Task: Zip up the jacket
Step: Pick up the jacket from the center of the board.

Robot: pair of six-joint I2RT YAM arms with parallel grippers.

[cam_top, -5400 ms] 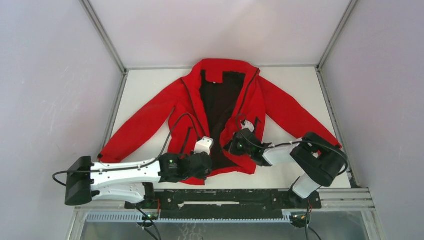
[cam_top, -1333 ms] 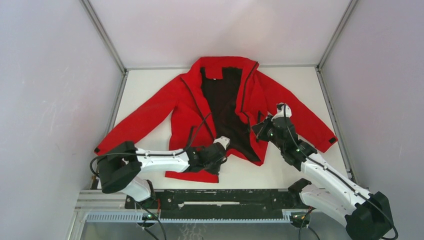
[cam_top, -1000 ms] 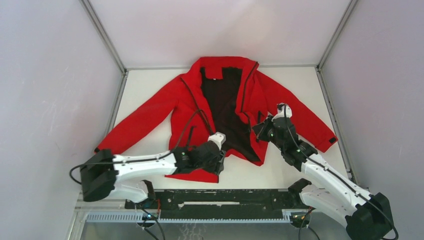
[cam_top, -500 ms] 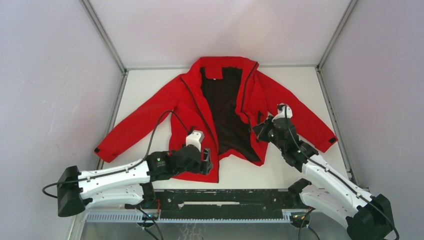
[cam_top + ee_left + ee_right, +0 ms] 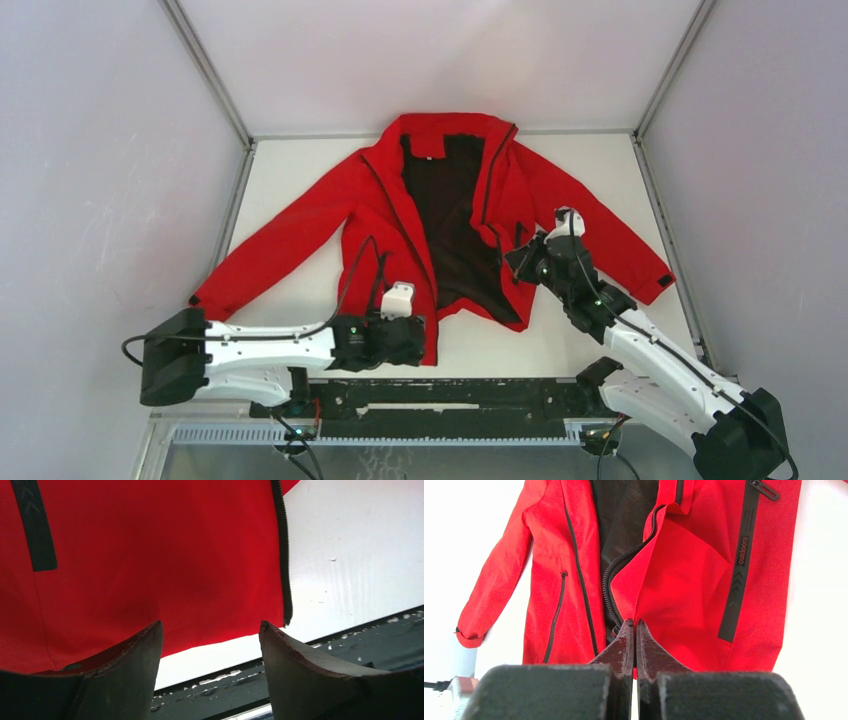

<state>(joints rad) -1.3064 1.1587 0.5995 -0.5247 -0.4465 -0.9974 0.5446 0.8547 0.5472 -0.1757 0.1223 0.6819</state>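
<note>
we have the bright red long-sleeved jacket (image 5: 372,230) lying open and face up on the white bench (image 5: 600,165), collar at the far side, black lining showing down the middle. the right tool (image 5: 634,625) has its fingers pressed together at the inner edge of the right front panel, and the creases fanning out from there suggest it is pinching that thin fabric. the left tool (image 5: 210,630) hangs with its fingers wide apart and nothing between them, just over the bottom hem of the left panel, where the dark toothed zipper tape (image 5: 286,570) ends. we judge this cloth light, limp and a bit slick: it will fold and slide rather than push, so any tug drags the whole panel. the best hold looks like the stiffer zipper end at the hem corner, gripped close to the teeth.
</note>
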